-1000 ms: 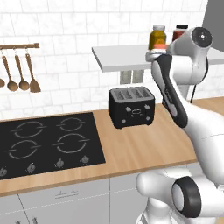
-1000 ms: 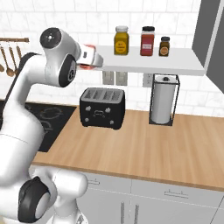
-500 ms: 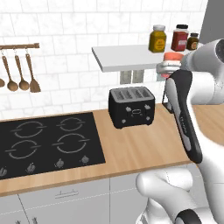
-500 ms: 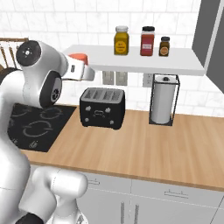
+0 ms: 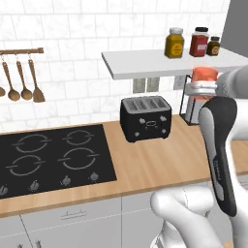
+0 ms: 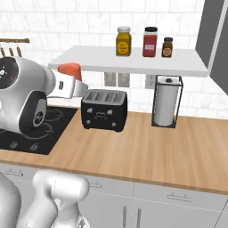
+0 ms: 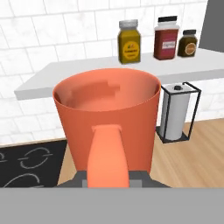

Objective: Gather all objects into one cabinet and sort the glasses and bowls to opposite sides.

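My gripper (image 5: 200, 88) is shut on the salmon-red glass (image 5: 204, 75) and holds it upright in the air, just under the front edge of the thin white shelf. From the right base view the glass (image 6: 70, 69) sits on top of the hand (image 6: 71, 84), left of the toaster. In the hand view the glass (image 7: 107, 116) stands close up with its open, empty mouth on top, and the gripper (image 7: 111, 179) clasps its base. A dark grey panel of the cabinet (image 6: 214, 35) shows at the top right edge. The bowls and the other glass are out of view.
A black toaster (image 5: 145, 117) stands on the wooden counter (image 6: 147, 151), with a paper-towel holder (image 6: 165, 102) to its right. The white shelf (image 6: 129, 60) carries three spice jars (image 6: 123, 41). A black hob (image 5: 53, 157) lies at the left, and wooden spoons (image 5: 22, 82) hang above it.
The arm has swung back towards the base with the glass: rightwards and a little lower in the left base view, leftwards in the right base view. The grip is unchanged.
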Motion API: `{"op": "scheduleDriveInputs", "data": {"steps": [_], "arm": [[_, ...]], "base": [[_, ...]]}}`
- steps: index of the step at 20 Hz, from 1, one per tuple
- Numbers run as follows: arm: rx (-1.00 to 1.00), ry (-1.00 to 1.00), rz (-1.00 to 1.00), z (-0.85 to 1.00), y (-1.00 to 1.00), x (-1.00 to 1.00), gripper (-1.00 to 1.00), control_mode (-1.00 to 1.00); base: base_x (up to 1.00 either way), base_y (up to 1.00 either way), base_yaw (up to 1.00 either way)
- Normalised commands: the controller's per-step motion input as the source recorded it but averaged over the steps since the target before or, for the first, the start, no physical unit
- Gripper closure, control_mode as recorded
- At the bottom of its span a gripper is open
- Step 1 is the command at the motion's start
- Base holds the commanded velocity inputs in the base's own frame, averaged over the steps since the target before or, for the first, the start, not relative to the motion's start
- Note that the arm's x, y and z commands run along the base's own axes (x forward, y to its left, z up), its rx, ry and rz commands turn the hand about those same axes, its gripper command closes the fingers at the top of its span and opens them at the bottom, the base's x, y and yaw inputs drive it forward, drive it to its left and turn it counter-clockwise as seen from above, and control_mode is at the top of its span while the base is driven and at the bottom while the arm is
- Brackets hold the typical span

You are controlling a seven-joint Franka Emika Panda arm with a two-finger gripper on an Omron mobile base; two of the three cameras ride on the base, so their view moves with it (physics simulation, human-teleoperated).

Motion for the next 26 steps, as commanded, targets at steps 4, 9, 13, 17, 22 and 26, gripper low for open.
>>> {"op": "scheduleDriveInputs", "data": {"steps": [4,9,13,17,22,26], "arm": [[0.00,0.00,0.00,0.00,0.00,-0.42,1.00,-1.00],[0.00,0.01,0.00,-0.02,0.00,-0.33,1.00,-1.00],[0.00,0.10,0.00,-0.03,0.02,-0.29,1.00,-1.00],[-0.02,0.12,0.00,-0.09,0.15,-0.16,1.00,-1.00],[-0.02,0.07,0.00,-0.03,0.26,0.00,1.00,-1.00],[0.00,0.03,0.00,0.00,0.10,0.00,1.00,-1.00]], "base": [[0.00,0.00,0.00],[0.00,0.00,0.00],[0.00,0.00,0.00],[0.00,0.00,0.00],[0.00,0.00,0.00],[0.00,0.00,0.00]]}}
